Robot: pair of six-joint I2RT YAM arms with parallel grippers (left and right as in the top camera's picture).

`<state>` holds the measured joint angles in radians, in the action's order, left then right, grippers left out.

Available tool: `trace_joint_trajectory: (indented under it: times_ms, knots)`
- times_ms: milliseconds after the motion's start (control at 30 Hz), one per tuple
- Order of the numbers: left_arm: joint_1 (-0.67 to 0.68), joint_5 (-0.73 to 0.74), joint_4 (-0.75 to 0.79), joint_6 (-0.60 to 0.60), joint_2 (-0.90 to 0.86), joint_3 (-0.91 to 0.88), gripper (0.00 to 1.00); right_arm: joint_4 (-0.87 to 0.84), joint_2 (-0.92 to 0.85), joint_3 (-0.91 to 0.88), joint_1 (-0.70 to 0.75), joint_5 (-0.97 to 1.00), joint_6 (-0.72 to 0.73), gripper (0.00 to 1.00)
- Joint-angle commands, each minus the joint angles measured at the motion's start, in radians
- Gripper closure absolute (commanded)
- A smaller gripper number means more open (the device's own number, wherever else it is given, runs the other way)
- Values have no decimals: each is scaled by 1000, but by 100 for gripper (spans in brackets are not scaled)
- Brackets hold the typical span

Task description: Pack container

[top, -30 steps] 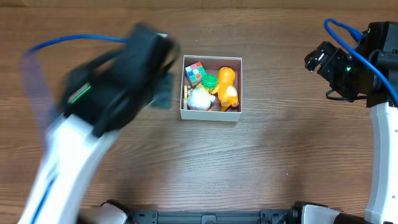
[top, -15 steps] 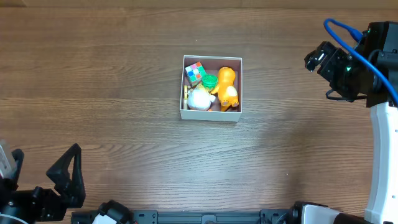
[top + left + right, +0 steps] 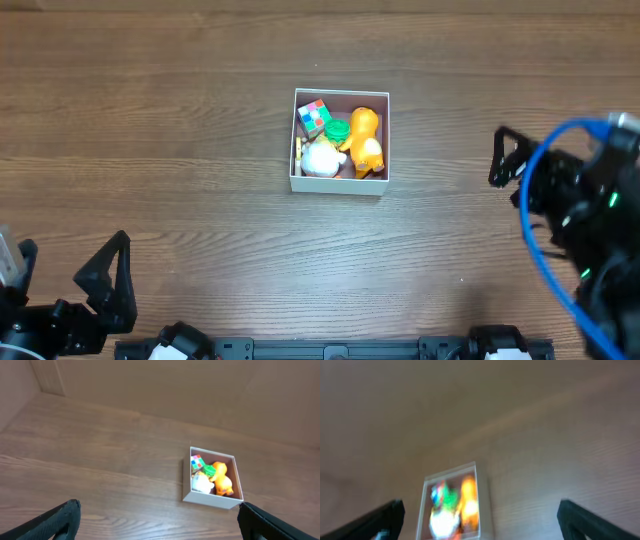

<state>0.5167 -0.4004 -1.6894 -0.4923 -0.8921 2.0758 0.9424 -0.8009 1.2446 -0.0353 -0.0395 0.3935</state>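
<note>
The box [image 3: 338,185] sits on the wooden table [image 3: 180,190], a little above the middle of it as seen from overhead, well apart from both arms. It looks packed tight: a colour cube [image 3: 314,116], a green piece [image 3: 337,130], an orange toy [image 3: 365,140] and a white toy [image 3: 321,160] crowd its floor. The right gripper [image 3: 497,157] hangs off to the box's right with its jaws spread and nothing between them. The left gripper [image 3: 159,506] is down at the near edge, also wide open and empty.

My worry is the thin walls. The box looks light, so I'd guess any brush from an arm would slide or tip it, and the toys might spill.

I can't make out what the green piece is, or the yellow bit beside the white toy. The right wrist's view is smeared. Most of the left arm is cut off overhead.
</note>
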Motion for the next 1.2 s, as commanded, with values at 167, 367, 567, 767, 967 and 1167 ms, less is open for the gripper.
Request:
trace_joint_trajectory:
  times_ms: [167, 367, 567, 767, 967, 1167]
  knots:
    - [-1, -18, 0, -10, 3, 1, 0, -209, 505, -716, -4, 80, -57, 0]
    - [-1, -18, 0, -10, 3, 1, 0, -334, 720, -1010, -3, 84, -66, 0]
    - [-1, -18, 0, -10, 3, 1, 0, -350, 797, -1081, -2, 83, -227, 0]
    - [-1, -18, 0, -10, 3, 1, 0, -355, 797, -1092, -2, 83, -227, 0]
    - [-1, -18, 0, -10, 3, 1, 0, -355, 797, -1092, -2, 83, -227, 0]
    - [-1, -18, 0, -10, 3, 1, 0, -355, 797, -1092, -2, 83, -226, 0]
